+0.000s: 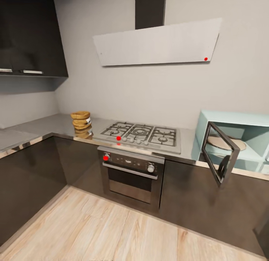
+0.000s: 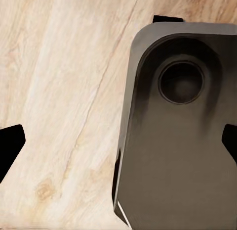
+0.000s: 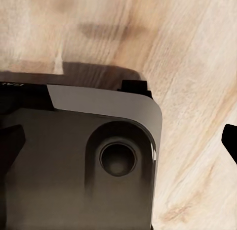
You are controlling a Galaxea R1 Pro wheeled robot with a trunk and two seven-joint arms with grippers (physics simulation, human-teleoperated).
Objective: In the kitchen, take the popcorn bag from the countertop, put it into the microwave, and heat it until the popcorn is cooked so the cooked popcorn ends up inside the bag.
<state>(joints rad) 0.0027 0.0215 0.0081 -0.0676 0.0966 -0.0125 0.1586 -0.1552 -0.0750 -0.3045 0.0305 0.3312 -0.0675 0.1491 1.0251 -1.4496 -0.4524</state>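
Approach step, by my judgement: nothing grasped yet. The smooth grey reflective bench (image 1: 45,127) carries the boxy mint microwave (image 1: 239,132) far right, door open. The ridged tan popcorn bag (image 1: 81,122) stands left of the hob (image 1: 140,135). Next: close in, reach. Left tool (image 2: 118,141) and right tool (image 3: 118,143) splayed wide, empty.

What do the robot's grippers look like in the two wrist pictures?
Little shows. The left gripper and the right gripper each appear as two black, pointed fingertips at the picture's edges. Below them lies a dark grey, rounded body part with a round socket, above the wooden floor.
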